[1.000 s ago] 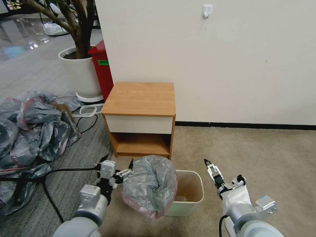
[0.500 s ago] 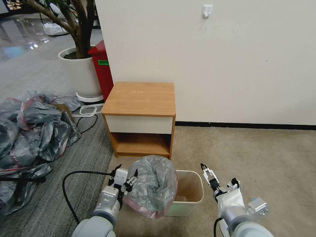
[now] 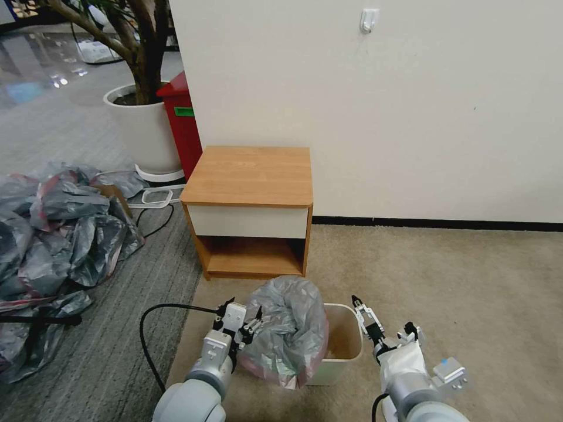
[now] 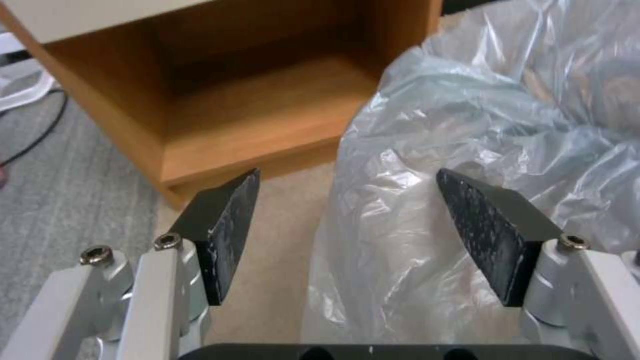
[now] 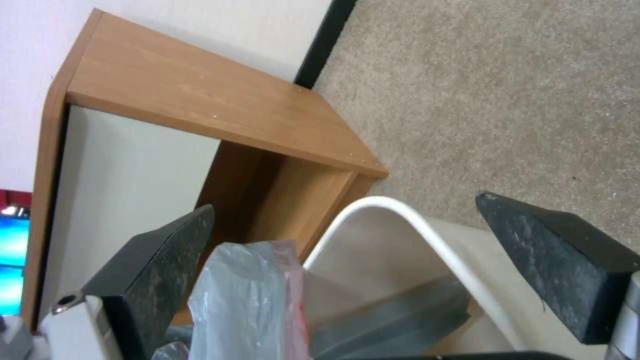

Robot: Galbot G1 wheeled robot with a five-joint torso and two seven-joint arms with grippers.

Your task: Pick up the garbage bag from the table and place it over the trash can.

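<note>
Grey plastic: the garbage bag (image 3: 287, 331), thin, wrinkled and translucent with a pink-red rim, sits bunched over the left part of the trash can (image 3: 346, 346), on the floor at 6 o'clock from the table (image 3: 252, 176).
Bag axis: its long axis runs roughly upright, tilted a little; the rounded grey bulk is uppermost, toward 12 o'clock, and the pink-red rim hangs at the low end, down the can's left outer wall.
Trash can: cream-beige, upright on the beige carpet (image 3: 457, 275), its right half uncovered and its mouth open upward.
Left gripper: the left gripper (image 3: 249, 328) is at 9 o'clock of the bag, fingers partly open and clasping nothing; the left wrist view (image 4: 347, 220) shows one dark pad (image 4: 490, 227) against the bag's plastic and the other over bare carpet.
Right gripper: the right gripper (image 3: 360, 310) hovers at 3 o'clock of the bag, over the can's right rim, fingers parted and empty.
Left wrist view adds: the table's low shelf and the fine creases of the bag.
Right wrist view adds: a grey fold of bag lying down inside the can, and the pink-red edge standing up at its mouth.
Head view adds: a heap of grey bags (image 3: 58, 234) at 9 o'clock, a white planter (image 3: 143, 132) and a red box (image 3: 182, 123) at 11 o'clock.
</note>
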